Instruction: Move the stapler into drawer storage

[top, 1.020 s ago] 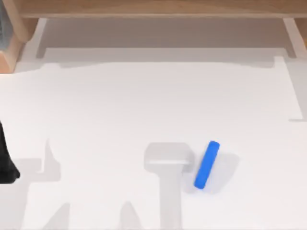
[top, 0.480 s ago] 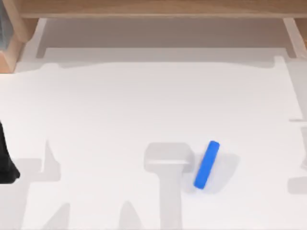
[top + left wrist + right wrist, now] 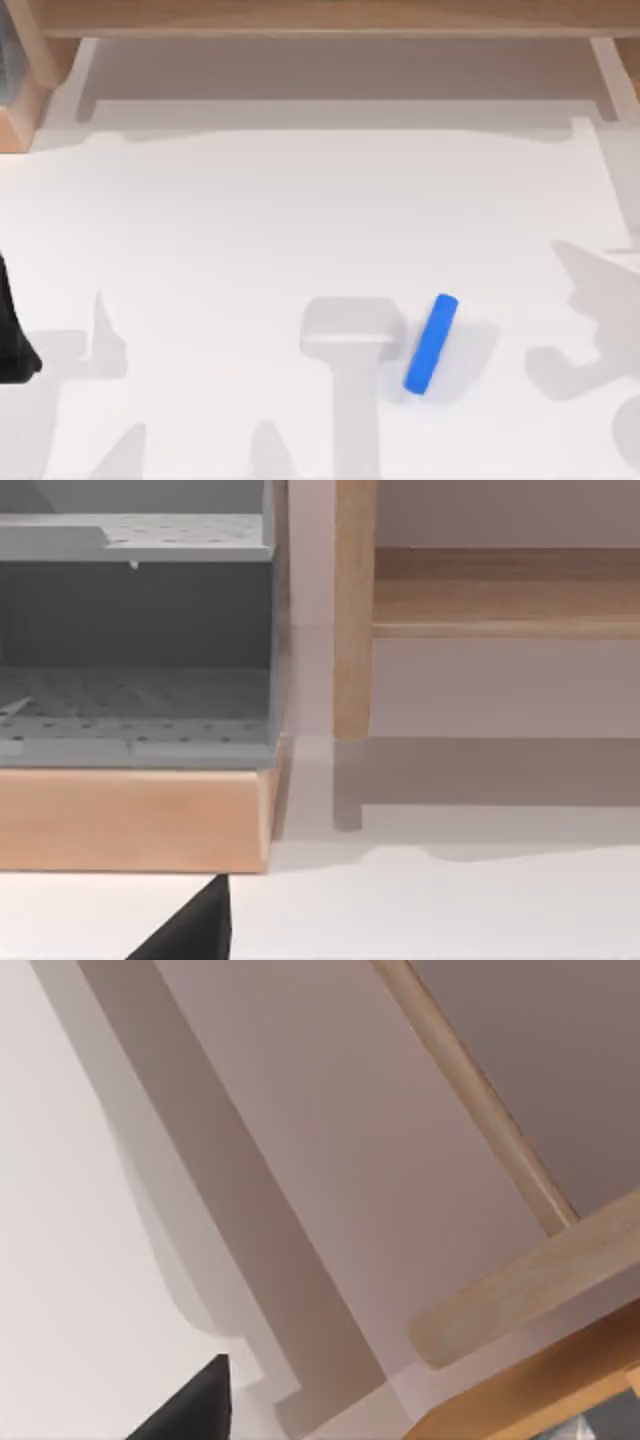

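Table [image 3: 250,220]: wide bare white top around you; wooden frame [image 3: 320,18] along the far edge.
Stapler [image 3: 431,343]: lies flat, tilted, right of centre near the front, touching nothing.
Left arm [image 3: 12,340]: dark shape at the left edge, well apart from the stapler; you cannot tell how its fingers stand.
Left wrist view: grey drawer unit [image 3: 135,640] on a wooden base [image 3: 135,820], wooden post [image 3: 353,610] just beside.
Right wrist view: wooden rail [image 3: 520,1295], white table.

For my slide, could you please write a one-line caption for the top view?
Small bright blue bar-shaped stapler lying tilted on the white table, right of centre, untouched.
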You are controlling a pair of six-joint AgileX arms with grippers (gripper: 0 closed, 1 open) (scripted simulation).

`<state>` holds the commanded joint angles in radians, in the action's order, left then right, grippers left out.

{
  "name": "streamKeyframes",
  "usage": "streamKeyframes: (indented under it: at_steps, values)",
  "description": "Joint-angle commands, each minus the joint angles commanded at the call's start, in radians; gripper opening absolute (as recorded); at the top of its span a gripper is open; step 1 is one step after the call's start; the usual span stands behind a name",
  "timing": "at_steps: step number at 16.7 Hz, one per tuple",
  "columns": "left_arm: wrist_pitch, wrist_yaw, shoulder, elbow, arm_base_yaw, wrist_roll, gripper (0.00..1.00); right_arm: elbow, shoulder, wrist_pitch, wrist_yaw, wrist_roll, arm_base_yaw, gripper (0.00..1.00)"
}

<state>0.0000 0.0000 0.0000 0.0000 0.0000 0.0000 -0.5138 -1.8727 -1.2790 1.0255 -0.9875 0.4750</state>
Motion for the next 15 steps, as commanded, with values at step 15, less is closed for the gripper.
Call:
streamKeyframes:
  at_steps: [15]
  values:
    - [0.0,0.0,0.0,0.0,0.0,0.0,1.0,-0.134,0.082,0.535,0.009,0.63,-0.298,1.0]
